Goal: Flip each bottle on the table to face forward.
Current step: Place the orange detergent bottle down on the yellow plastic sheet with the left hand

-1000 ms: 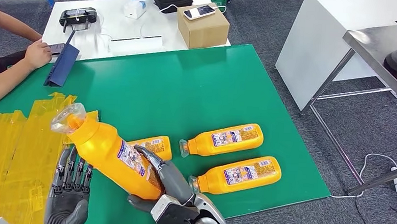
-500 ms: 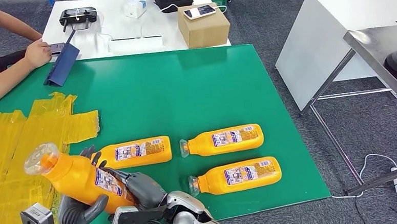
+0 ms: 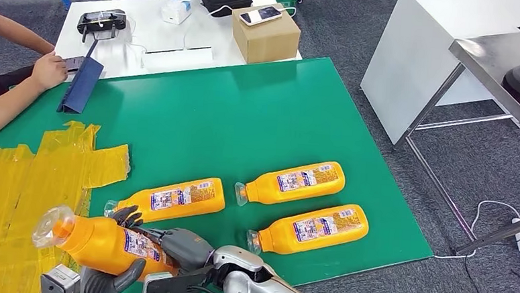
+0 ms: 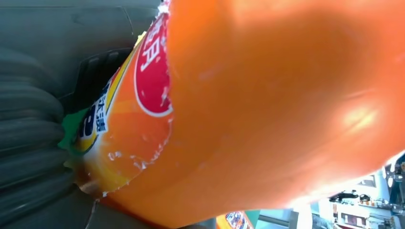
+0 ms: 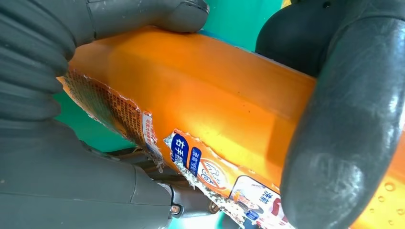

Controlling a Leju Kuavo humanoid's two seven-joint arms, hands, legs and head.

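An orange bottle [image 3: 101, 244] with a clear cap hangs nearly level over the mat's near left corner, cap pointing left. My right hand [image 3: 178, 244] grips its base end. My left hand [image 3: 109, 281] wraps it from below, dark fingers showing past its far side. In the left wrist view the bottle [image 4: 267, 105] sits close against my left hand [image 4: 33, 133]. The right wrist view has my right hand [image 5: 38, 71] around the bottle [image 5: 200, 105], whose label is torn. Three more orange bottles lie on the green mat [image 3: 245, 112]: one [image 3: 170, 199] beside my hands, two [image 3: 292, 182] [image 3: 313, 228] to the right.
A patch of yellow tape [image 3: 34, 175] covers the mat's left side. A person's arm [image 3: 18, 87] rests at the far left by a blue folder [image 3: 82, 83]. A cardboard box [image 3: 265, 32] stands on the white table behind. A metal table [image 3: 490, 58] stands to the right.
The held bottle has come down and to the left, from steeply tilted to nearly level. My left hand, spread beneath it before, has closed around it.
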